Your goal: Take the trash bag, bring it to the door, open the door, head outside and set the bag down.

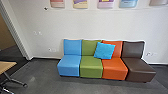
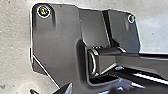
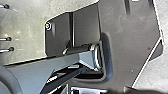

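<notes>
A sofa point(image 1: 91, 65) is set against a pale wall point(image 1: 75, 23), upright on the grey floor point(image 1: 45, 77). It is made up of four joined seats, coloured, from the left end to the right end, light blue, green, orange and dark brown. The seats are armless, each with its own backrest. A bright blue cushion point(image 1: 104, 50) is leaned, slightly tilted, against the backrests, spread across the seam between green and orange, well in from both ends of the sofa.

Above the sofa, five coloured panels point(image 1: 80, 3) are lined up on the wall, cut off by the head view's top edge. Below the leftmost one, a small dark mark point(image 1: 45, 8) is seen.

At lower left, a wood-topped table point(image 1: 7, 66) is partly seen; by its right edge, metal legs point(image 1: 15, 80) are spread over the floor. Behind it, a pale upright frame point(image 1: 18, 37) is seen beside an opening with a darker floor beyond.

In the right wrist view, slim dark rods point(image 3: 5, 39) with rounded ends are seen, apart from one another and from the robot's plate.

Whether the left gripper and the right gripper are open or closed cannot be told, nor can the place of the trash bag.
</notes>
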